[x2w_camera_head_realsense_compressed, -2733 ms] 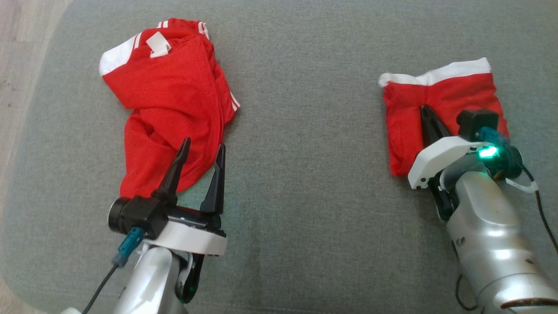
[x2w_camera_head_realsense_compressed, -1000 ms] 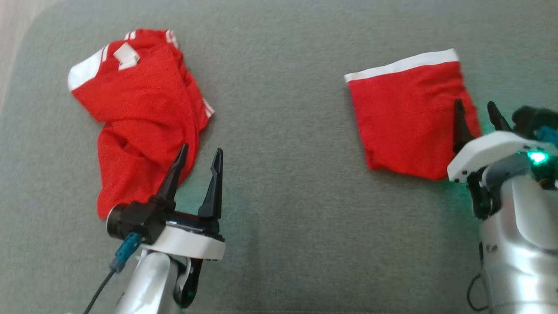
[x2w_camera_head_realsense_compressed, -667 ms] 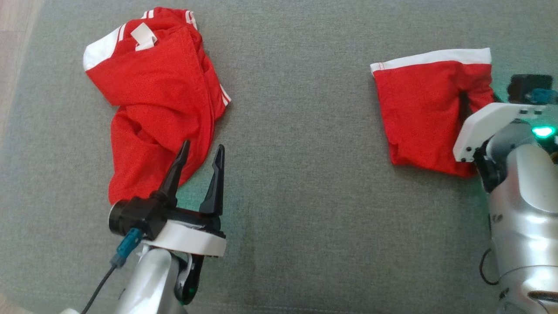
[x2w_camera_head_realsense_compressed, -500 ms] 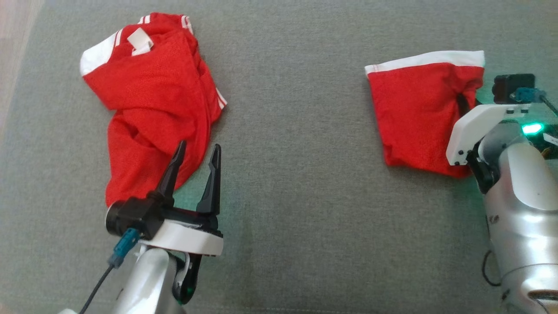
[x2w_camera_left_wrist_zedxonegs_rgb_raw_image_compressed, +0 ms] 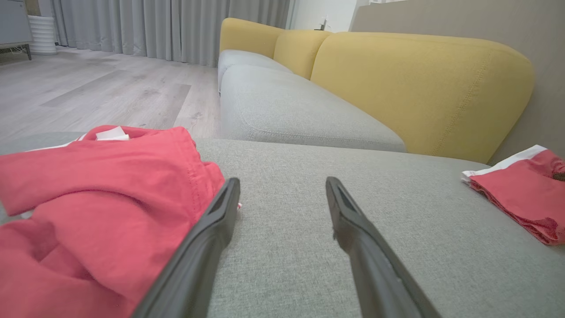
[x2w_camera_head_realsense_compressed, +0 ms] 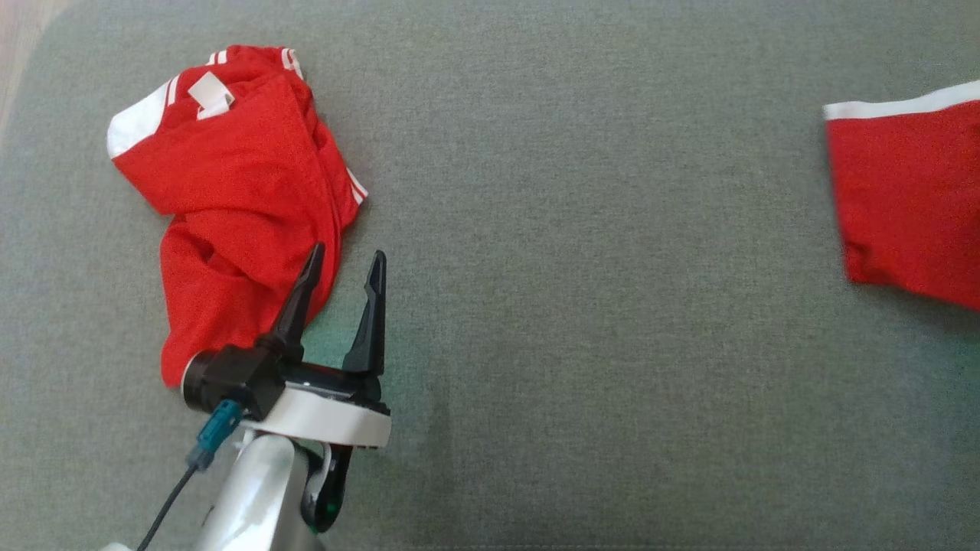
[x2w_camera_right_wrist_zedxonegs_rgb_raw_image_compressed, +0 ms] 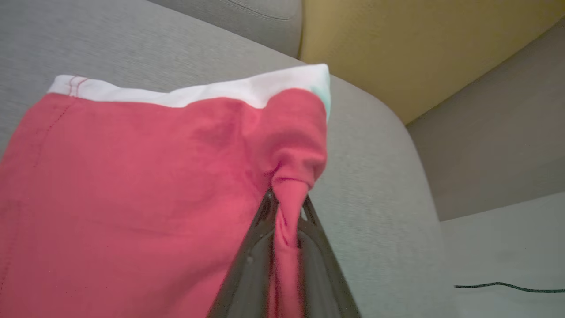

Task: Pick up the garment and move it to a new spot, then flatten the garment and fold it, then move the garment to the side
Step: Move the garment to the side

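Observation:
The garment (x2w_camera_head_realsense_compressed: 911,199) is a folded red piece with a white band, lying at the far right of the grey sofa seat (x2w_camera_head_realsense_compressed: 582,229). In the right wrist view my right gripper (x2w_camera_right_wrist_zedxonegs_rgb_raw_image_compressed: 287,201) is shut on a bunched red fold at the right edge of the garment (x2w_camera_right_wrist_zedxonegs_rgb_raw_image_compressed: 132,185), which hangs pulled up from that pinch. My left gripper (x2w_camera_head_realsense_compressed: 344,256) stands open above the seat with nothing between its fingers. In the left wrist view the left gripper (x2w_camera_left_wrist_zedxonegs_rgb_raw_image_compressed: 282,185) points across the seat, with the folded garment (x2w_camera_left_wrist_zedxonegs_rgb_raw_image_compressed: 525,194) at the far right.
A second, crumpled red garment (x2w_camera_head_realsense_compressed: 237,191) with white stripes lies at the left, its edge touching my left gripper's left finger (x2w_camera_left_wrist_zedxonegs_rgb_raw_image_compressed: 212,229). Yellow backrests (x2w_camera_left_wrist_zedxonegs_rgb_raw_image_compressed: 419,88) rise behind the seat. Wooden floor (x2w_camera_left_wrist_zedxonegs_rgb_raw_image_compressed: 88,88) lies beyond the seat's left edge.
My right gripper has shut on the folded garment's right edge and carried it far to the right, away from the crumpled one. The right arm has left the head view. The left arm has held still.

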